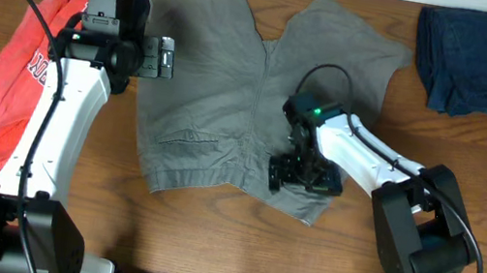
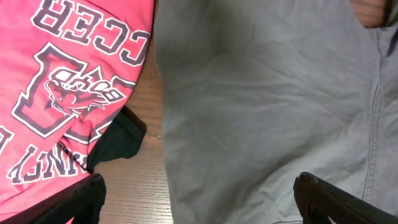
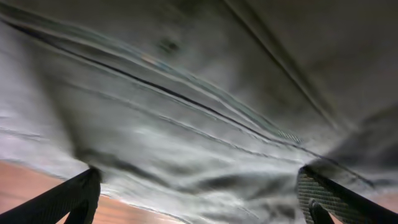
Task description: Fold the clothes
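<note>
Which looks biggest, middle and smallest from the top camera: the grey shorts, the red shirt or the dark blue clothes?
1. Grey shorts, spread out flat.
2. Red shirt, bunched and partly hidden by the left arm, so less sure.
3. Dark blue clothes, smallest.

The shorts (image 1: 224, 75) are plain grey-olive. The T-shirt (image 1: 18, 72) is red-orange with white, dark-outlined lettering. The garment (image 1: 483, 63) is dark navy. The desk (image 1: 208, 239) is brown wood grain. The arms (image 1: 74, 95) are white and black.
</note>
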{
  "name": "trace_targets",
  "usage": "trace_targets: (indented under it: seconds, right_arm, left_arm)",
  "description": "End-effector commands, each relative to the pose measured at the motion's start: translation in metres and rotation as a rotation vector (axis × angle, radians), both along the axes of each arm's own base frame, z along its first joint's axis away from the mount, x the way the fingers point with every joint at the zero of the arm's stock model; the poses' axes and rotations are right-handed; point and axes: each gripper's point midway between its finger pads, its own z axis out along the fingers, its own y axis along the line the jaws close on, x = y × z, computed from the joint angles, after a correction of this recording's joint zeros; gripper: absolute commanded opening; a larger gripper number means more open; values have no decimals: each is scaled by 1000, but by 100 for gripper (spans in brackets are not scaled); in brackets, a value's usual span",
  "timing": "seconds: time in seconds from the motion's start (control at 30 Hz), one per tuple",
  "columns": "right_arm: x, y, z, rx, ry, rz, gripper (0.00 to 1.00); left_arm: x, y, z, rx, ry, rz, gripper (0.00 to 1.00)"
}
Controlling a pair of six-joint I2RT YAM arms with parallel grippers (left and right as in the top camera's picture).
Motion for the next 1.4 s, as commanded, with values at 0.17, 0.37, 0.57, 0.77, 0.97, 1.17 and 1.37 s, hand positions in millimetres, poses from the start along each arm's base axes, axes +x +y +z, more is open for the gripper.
trace_targets:
  seconds: [0.17,0.37,0.57,0.77,0.97,1.17,1.37]
  right_arm:
    - [9,-87,-22,-120,49,-217,99]
    - [34,-142,-22,-72,15,-344,99]
    - [81,-189,3,27,-102,-411,99]
    - [140,-165,79,247,-285,-295,97]
    - [165,-134,156,271,-460,-180,99]
    - [163,-112,186,291,-541,-114,88]
    - [161,-109,189,293,-543,-110,77]
  left_arm:
    - [1,4,-9,10,27,5,98]
    - [1,4,-10,10,28,5,98]
    - [10,1,-15,-1,15,-3,98]
    - [35,-4,-53,-26,31,-17,98]
    - [47,-8,-104,-50,98,-29,98]
    - [51,-8,-138,-52,141,-25,99]
    - [58,-12,-153,-76,138,-29,77]
